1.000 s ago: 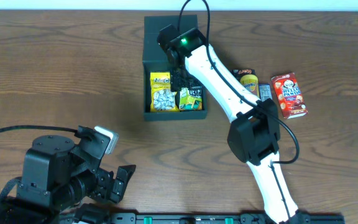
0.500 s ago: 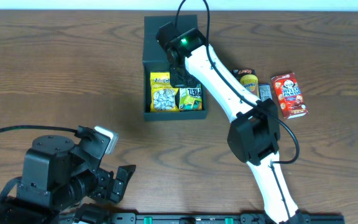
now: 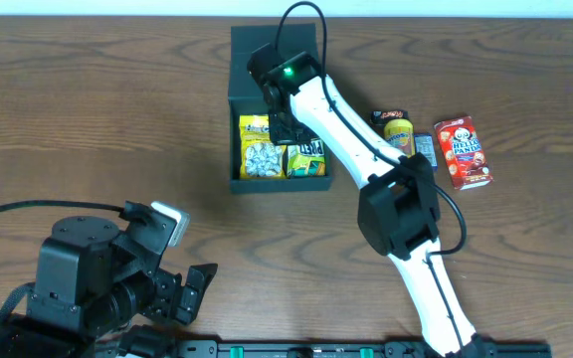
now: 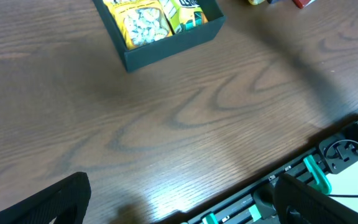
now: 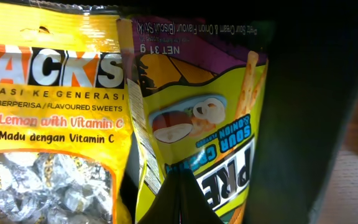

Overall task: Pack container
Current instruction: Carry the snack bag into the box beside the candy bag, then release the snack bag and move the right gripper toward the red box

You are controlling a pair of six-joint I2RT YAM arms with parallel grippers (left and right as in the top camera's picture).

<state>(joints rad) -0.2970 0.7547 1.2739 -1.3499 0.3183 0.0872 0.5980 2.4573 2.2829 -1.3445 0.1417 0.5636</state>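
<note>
Right wrist: my right gripper (image 5: 179,194), jaws fully closed and empty, hangs inside the dark teal-black rectangular cardboard container (image 3: 235,149). My left gripper (image 4: 179,205) gapes wide, empty.

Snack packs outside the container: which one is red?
The Hello Panda box, lying farthest from the container. The small bar beside it is grey, and the other two packs are one yellow and one dark.
</note>
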